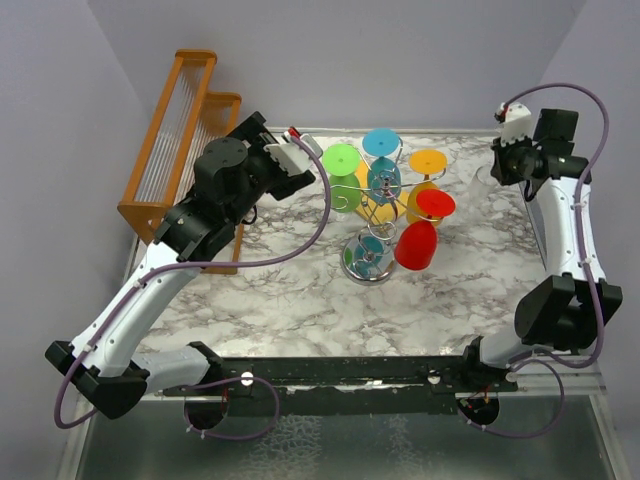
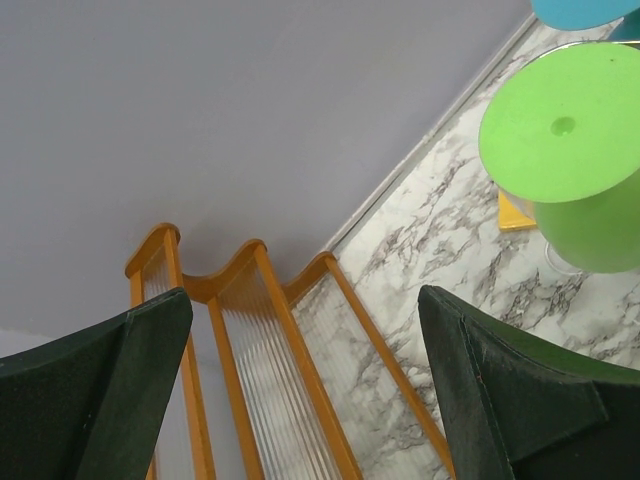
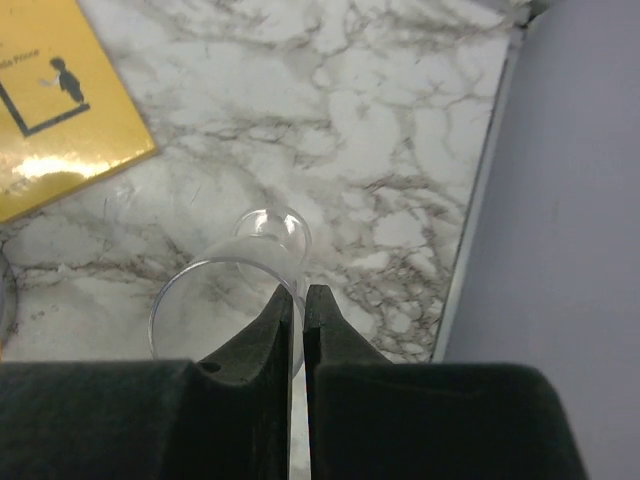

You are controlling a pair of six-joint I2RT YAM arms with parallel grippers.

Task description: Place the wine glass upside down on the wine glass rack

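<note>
Right wrist view: the wine glass (image 3: 220, 300), clear and hard to read, is pinched at its rim wall between the nearly closed fingers of the right hand (image 3: 302, 300), apparently so that it can be lifted and turned over. Its tilt cannot be told. It is placed near the far right corner of the table (image 3: 330, 120), well apart from the wine glass rack (image 1: 366, 262) at the middle, where coloured glasses are hung foot-up. Inversion and a carry to a free arm are judged to remain. The left hand (image 2: 300, 310) is held wide open and empty between the orange slatted rack (image 2: 250, 350) and the wine glass rack, near a green glass (image 2: 565, 130), presumably so that the path is left free.
</note>
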